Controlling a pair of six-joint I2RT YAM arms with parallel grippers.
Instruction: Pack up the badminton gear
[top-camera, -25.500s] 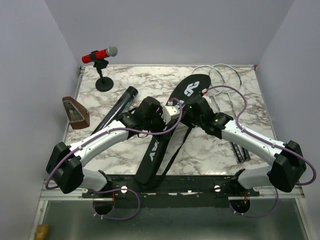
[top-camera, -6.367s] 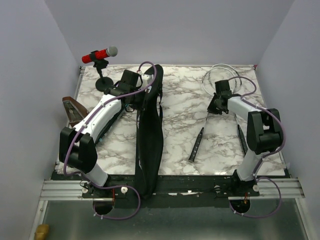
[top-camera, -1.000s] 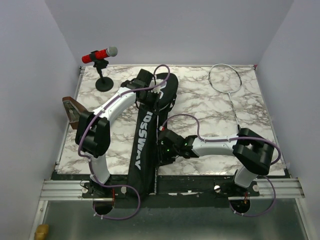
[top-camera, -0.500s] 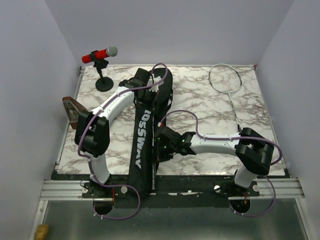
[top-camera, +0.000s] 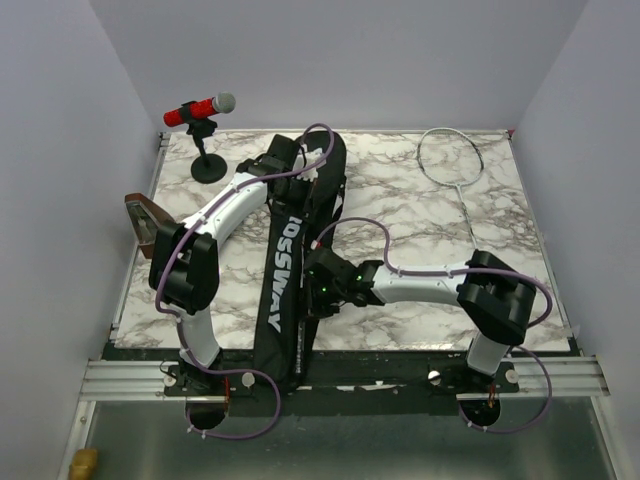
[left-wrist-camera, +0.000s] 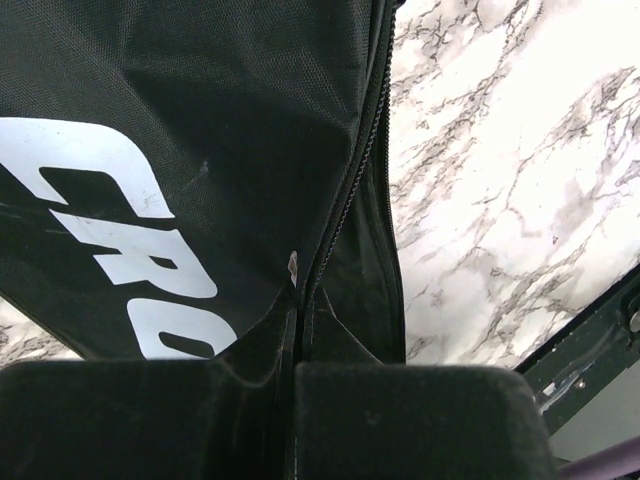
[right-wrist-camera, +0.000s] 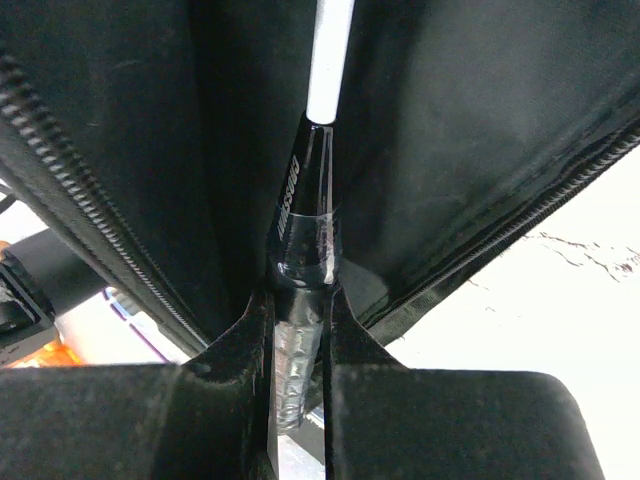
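Note:
The long black bag (top-camera: 285, 270), lettered "CROSSWAY", lies down the middle of the table, its zipped opening along its right side. My left gripper (top-camera: 303, 185) is shut on the bag's fabric (left-wrist-camera: 330, 250) beside the zipper near its wide far end, holding that edge up. My right gripper (right-wrist-camera: 300, 300) is shut on the plastic-wrapped dark handle of a racket (right-wrist-camera: 303, 235). The racket's white shaft runs on into the open bag. From above, this gripper (top-camera: 318, 288) sits at the bag's right edge. A second racket (top-camera: 452, 160) lies at the back right.
A red microphone (top-camera: 200, 108) on a black stand is at the back left corner. A brown wedge (top-camera: 150, 225) leans at the left edge. The right arm's cable (top-camera: 350, 228) loops over the marble beside the bag.
My right gripper has pushed the racket handle down and left, into the bag. The bag's far end, held by the left gripper, has folded narrower.

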